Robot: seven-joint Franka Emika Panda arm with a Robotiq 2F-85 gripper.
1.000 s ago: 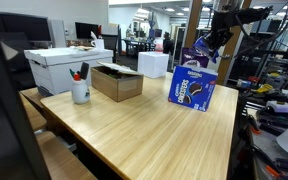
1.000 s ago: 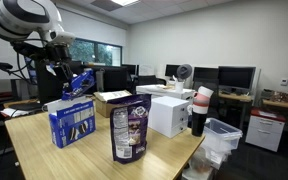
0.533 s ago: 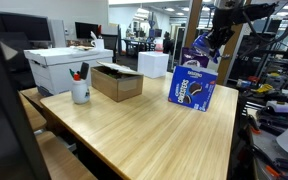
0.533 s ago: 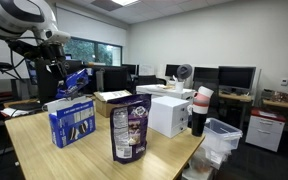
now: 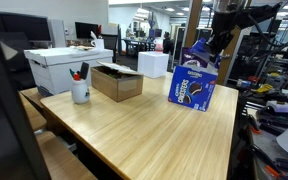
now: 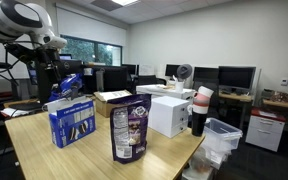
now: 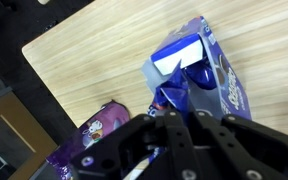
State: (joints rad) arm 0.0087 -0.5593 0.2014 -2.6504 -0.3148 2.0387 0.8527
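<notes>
A pale wooden desk (image 5: 144, 135) fills the view. At its far right a blue box (image 5: 193, 90) stands upright. Just above its top edge the arm (image 5: 232, 14) hangs in from the upper right, jaws closed on a blue packet (image 5: 198, 52) (too small here to read, and whether it touches the box is unclear). To the left sits an open carton (image 5: 117, 82), and nearer and further left a mug (image 5: 80, 93) of pens. Behind them are a white bin (image 5: 69, 66) at far left and a white cube (image 5: 152, 64).
</notes>
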